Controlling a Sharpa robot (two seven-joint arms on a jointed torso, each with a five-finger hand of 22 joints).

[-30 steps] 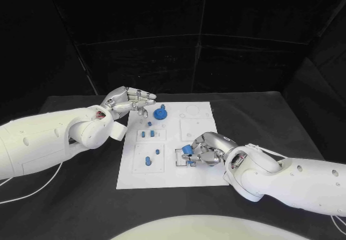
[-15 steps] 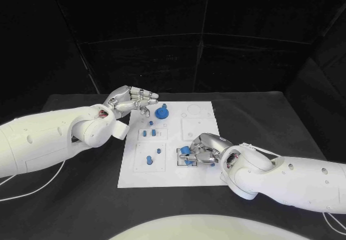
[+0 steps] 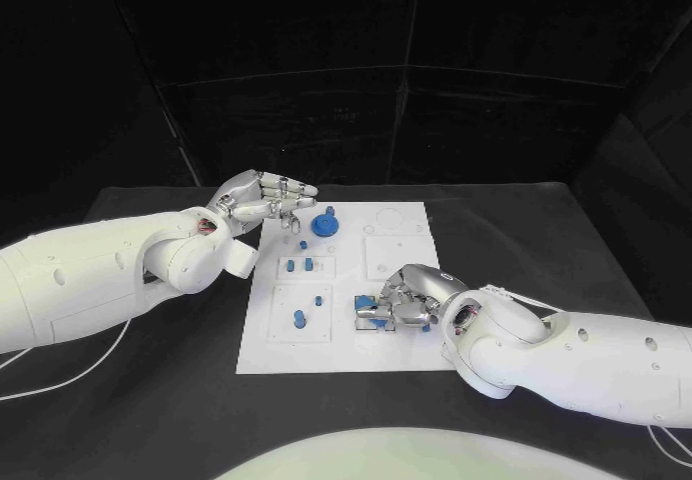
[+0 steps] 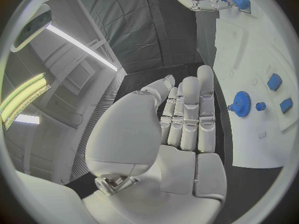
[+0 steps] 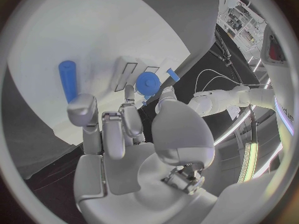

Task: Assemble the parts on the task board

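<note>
The white task board lies mid-table. My right hand is curled over a square recess on the board's near right part, with a blue part at its fingertips. In the right wrist view a blue cylinder stands upright on the board. One fingertip touches its end while the thumb stands apart from it. My left hand hovers at the board's far left corner holding nothing, its fingers straight and side by side. A blue gear stands on the board just beside it.
Loose blue parts sit on the board's left column: a pair, a small peg and an oblong piece. The left wrist view shows the gear and two blue blocks. Black table surrounds the board.
The blue part at my right hand's fingertips has shifted slightly left and lower, and less of it shows. The left hand has stayed where it was.
</note>
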